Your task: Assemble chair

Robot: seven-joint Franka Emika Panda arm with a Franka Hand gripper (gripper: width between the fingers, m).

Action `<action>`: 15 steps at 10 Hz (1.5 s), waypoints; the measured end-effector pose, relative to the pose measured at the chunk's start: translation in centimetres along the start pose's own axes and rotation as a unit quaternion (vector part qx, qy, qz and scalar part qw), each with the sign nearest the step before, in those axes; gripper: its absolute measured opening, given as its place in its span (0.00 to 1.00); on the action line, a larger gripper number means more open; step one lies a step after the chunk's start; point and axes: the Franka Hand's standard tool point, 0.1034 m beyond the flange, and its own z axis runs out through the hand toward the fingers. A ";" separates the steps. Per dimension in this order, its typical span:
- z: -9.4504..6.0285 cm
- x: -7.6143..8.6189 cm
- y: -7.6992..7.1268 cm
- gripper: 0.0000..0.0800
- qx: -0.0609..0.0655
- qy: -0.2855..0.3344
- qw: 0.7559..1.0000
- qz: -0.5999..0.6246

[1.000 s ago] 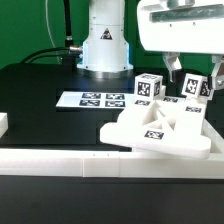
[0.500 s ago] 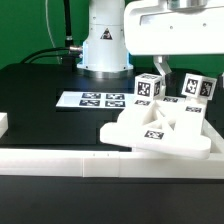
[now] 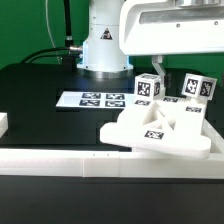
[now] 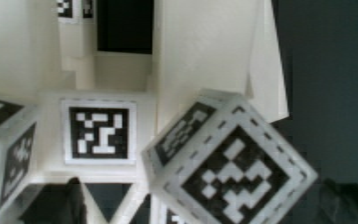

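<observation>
A: Risk check, scanning from the exterior view's left: marker board (image 3: 92, 101) is sitting flat on the counter (image 3: 40, 95), well apart from the work. The chair (image 3: 155, 128) is resting against the white border wall (image 3: 60, 162), posts pointing up.

B: Gripper (image 3: 176, 71) is down around the right-hand tagged post, jaws standing wide, gripping nothing. I'm judging that closing slightly off-centre is risking a fingertip (image 4: 51, 200) catching a tagged post (image 4: 238, 160) and knocking the chair askew

A: Agreed, alignment looking tight in the wrist view
</observation>
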 end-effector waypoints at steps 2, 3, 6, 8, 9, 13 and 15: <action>0.3 -0.4 -0.7 0.81 -0.016 0.003 0.996 -0.084; 0.3 -0.5 -1.0 0.81 -0.023 0.003 0.992 -0.123; 0.4 -0.4 -0.8 0.81 -0.032 0.000 0.965 -0.262; 0.4 -0.3 0.2 0.78 -0.032 -0.003 0.949 -0.314; 0.5 -0.2 0.5 0.78 -0.033 -0.003 0.950 -0.312; 0.5 -0.3 0.4 0.35 -0.033 -0.004 0.950 -0.311; 0.5 -0.3 0.4 0.35 -0.032 -0.003 0.956 -0.292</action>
